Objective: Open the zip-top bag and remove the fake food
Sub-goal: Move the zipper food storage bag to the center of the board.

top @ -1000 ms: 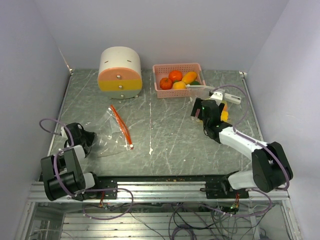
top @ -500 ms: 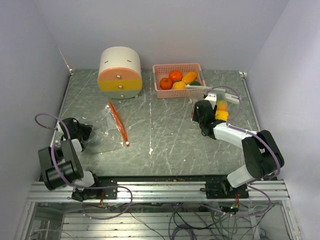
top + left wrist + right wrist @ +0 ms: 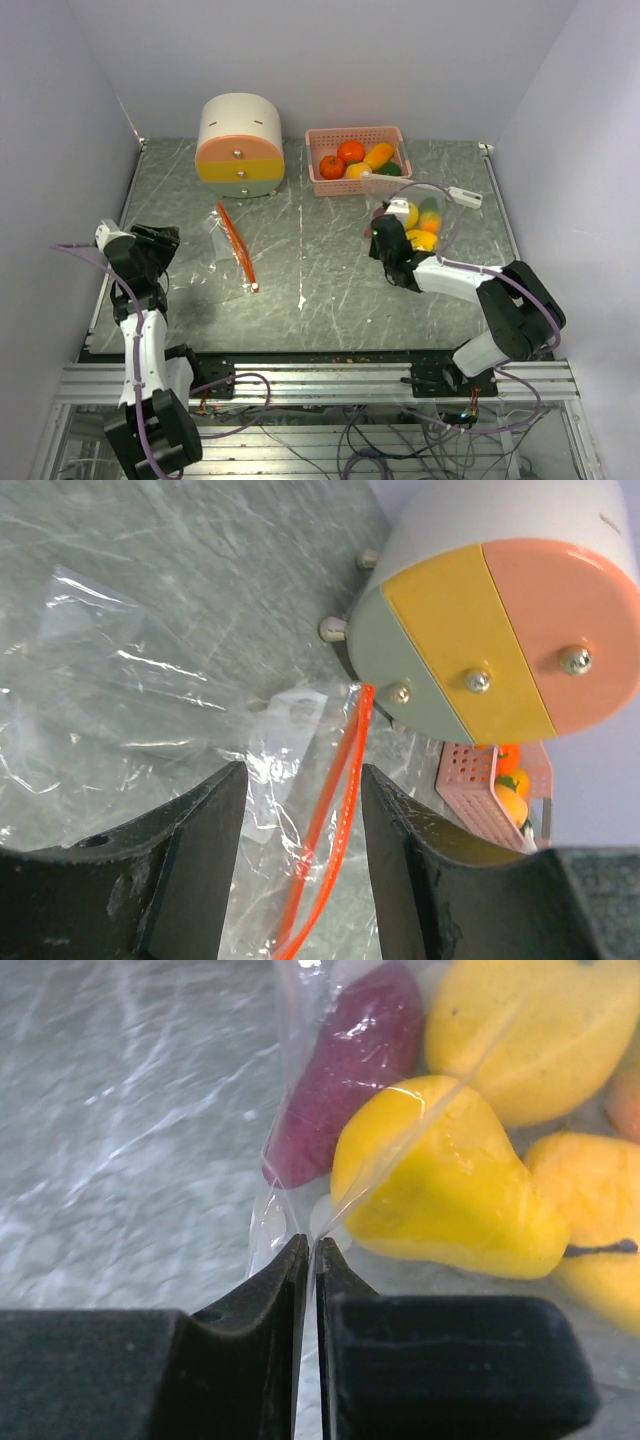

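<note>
Left arm [image 3: 140, 300], right arm [image 3: 470, 285]: white link shells, black joint housings, bases at 7 and 5 o'clock in the top view. A lilac cable [image 3: 75, 247] loops off each arm. Left pincer [image 3: 302, 780]: matte black fingers [image 3: 190, 870], scuffed, one with a small hole. Right pincer [image 3: 308, 1245]: same black, wedge-tipped.
</note>
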Controlling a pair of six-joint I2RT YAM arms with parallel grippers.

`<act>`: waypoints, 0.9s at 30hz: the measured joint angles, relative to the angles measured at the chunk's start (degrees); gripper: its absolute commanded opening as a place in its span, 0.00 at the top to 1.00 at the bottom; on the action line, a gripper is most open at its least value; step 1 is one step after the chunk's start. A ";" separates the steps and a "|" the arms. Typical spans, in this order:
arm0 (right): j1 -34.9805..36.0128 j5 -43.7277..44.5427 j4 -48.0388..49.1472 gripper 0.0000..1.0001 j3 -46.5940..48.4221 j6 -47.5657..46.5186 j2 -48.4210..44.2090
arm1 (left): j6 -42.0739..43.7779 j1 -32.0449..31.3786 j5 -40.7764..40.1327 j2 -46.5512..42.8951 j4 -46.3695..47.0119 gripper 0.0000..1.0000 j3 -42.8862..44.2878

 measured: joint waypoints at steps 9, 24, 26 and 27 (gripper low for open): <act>13.86 2.69 -0.39 0.94 4.61 0.96 0.85 | 2.97 -4.35 3.93 4.66 0.35 0.41 -3.65; 26.27 9.33 2.25 0.24 6.56 -2.78 -7.65 | 5.09 -20.11 2.27 4.11 2.27 0.38 -4.68; 23.96 10.88 2.23 0.29 5.31 -2.99 -11.30 | 5.33 -23.82 1.62 5.51 3.13 0.37 -4.35; 22.12 11.23 2.05 0.31 4.70 -2.78 -12.68 | 5.42 -26.23 0.92 6.27 3.54 0.37 -4.04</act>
